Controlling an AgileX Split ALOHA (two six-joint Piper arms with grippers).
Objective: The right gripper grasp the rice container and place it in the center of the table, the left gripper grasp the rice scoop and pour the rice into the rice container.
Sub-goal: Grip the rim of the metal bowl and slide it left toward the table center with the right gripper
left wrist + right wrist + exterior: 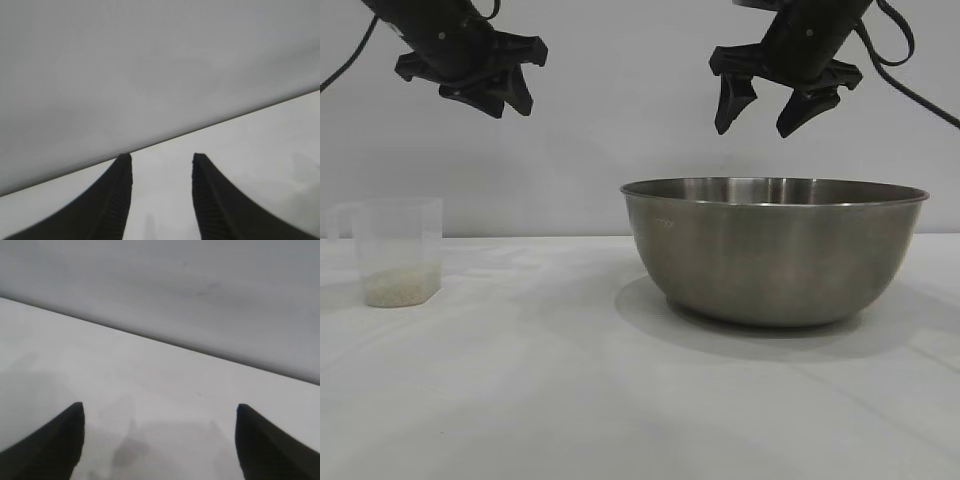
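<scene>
Step one hasn't kicked off yet: right end effector [768, 112] hangs wide open above the rice container [775, 250], left end effector [510, 92] partly open, empty, high above the rice scoop [400, 250] far left, so next it drops onto the rim.

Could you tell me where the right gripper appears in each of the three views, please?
Exterior view: the right gripper hangs open at upper right, above the rice container, touching nothing.
Left wrist view: not in it; the two dark fingers there are the left gripper's own.
Right wrist view: its two fingertips rise from the bottom corners, wide apart, nothing between them.
Shared landmark: the line where the white table meets the grey wall.
</scene>
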